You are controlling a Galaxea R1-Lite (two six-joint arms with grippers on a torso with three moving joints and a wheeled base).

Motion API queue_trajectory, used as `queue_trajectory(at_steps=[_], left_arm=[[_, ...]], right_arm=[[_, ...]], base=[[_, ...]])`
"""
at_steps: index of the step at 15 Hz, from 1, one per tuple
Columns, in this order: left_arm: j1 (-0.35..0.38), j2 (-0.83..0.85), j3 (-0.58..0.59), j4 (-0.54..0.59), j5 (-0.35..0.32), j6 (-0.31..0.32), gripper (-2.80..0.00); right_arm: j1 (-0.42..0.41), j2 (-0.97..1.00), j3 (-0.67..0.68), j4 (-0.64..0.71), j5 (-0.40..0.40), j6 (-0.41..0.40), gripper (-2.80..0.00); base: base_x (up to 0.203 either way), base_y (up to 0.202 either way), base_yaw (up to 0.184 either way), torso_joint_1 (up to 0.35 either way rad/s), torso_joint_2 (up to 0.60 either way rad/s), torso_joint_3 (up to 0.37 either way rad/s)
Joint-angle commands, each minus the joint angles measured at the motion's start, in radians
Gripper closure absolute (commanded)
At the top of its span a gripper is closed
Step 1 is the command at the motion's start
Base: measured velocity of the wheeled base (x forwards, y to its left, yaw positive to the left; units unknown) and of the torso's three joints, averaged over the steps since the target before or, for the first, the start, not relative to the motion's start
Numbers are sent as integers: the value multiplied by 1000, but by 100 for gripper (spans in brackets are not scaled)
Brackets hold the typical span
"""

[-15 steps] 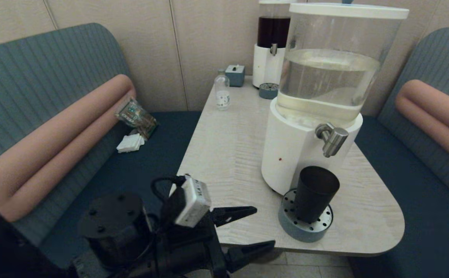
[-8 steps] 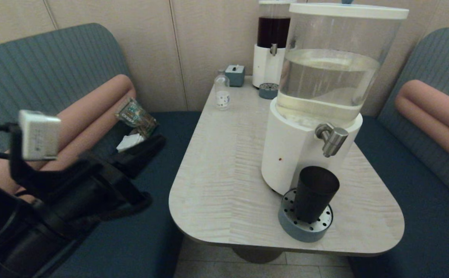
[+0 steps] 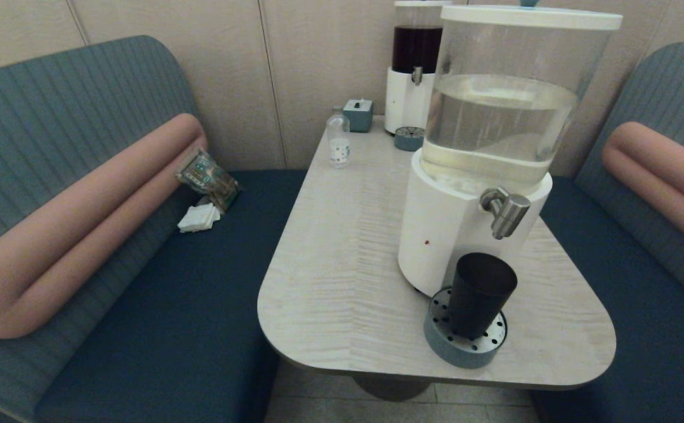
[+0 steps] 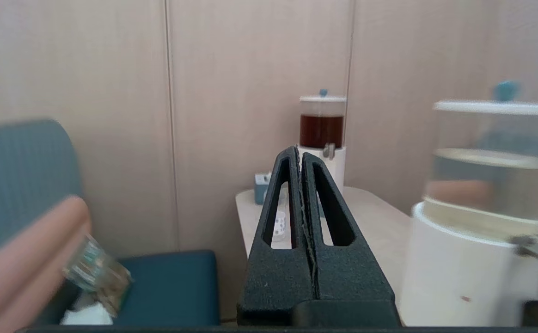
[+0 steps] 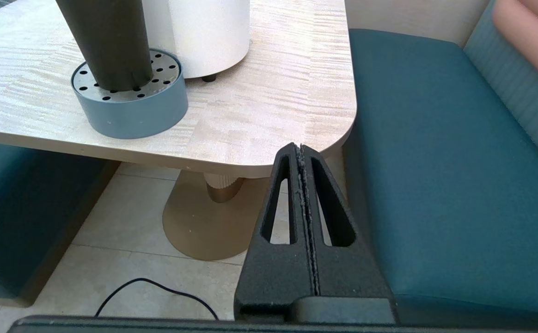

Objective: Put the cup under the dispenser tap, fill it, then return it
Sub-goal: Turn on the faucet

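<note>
A plain matte black cup (image 3: 480, 295), tapered and without a handle, stands upright on a round grey-blue perforated drip tray (image 3: 464, 343) at lower right of centre in the head view, directly below the dispenser tap (image 3: 505, 210), a short brushed-metal spout angling down from the white base of the large dispenser (image 3: 498, 141). The tank above holds pale liquid. Two dispensers stand on the light wood table (image 3: 348, 247): the large one in front and a smaller dark-liquid dispenser (image 3: 415, 64) at top centre, each with one drip tray. One small clear bottle (image 3: 338, 138) and one small blue box (image 3: 358, 114) sit near the far edge. Neither arm appears in the head view. The left gripper (image 4: 300, 159) has its fingers pressed together with nothing between them, facing the table. The right gripper (image 5: 300, 155) is likewise closed and empty, low beside the table's near corner.
</note>
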Motion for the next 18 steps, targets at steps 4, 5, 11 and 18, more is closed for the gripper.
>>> queue_trajectory(at_steps=[4, 5, 11, 18], left_arm=[[21, -463, -86, 543, -101, 62, 0], [22, -523, -77, 591, -120, 100, 0], [24, -754, 105, 910, -91, 372, 0], [24, -753, 377, 961, 123, 361, 0]], right_arm=[[0, -1, 15, 0, 0, -2, 0], [0, -1, 14, 0, 0, -1, 0], [0, -1, 15, 0, 0, -1, 0], [0, -1, 15, 0, 0, -1, 0]], base=[[0, 0, 0, 0, 0, 0], [0, 0, 0, 0, 0, 0], [0, 0, 0, 0, 0, 0], [0, 0, 0, 0, 0, 0]])
